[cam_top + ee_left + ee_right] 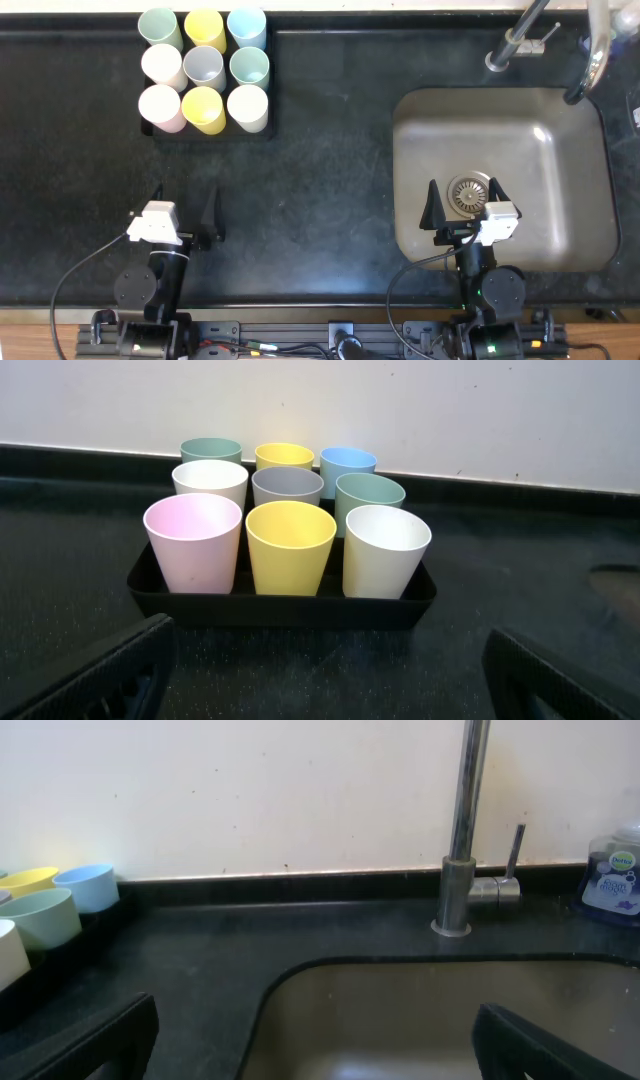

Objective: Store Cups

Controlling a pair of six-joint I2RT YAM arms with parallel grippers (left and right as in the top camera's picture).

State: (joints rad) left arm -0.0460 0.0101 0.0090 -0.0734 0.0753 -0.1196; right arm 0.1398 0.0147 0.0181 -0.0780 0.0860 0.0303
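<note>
Here left claw (186,193) wide open, empty; right claw (463,190) likewise.

Loads of bare table (320,200) between the left end effector (185,205) and the black tray (280,610), so that's a clear run. The nine cups (204,68) stand packed in a three-by-three block, rims nearly touching, so hardly any gap for a finger between them. The wall (450,410) sits close behind the tray. Over on the right, the sink (560,120) drops away ahead of the right end effector (463,200), faucet (520,40) standing at its far rim.
</note>
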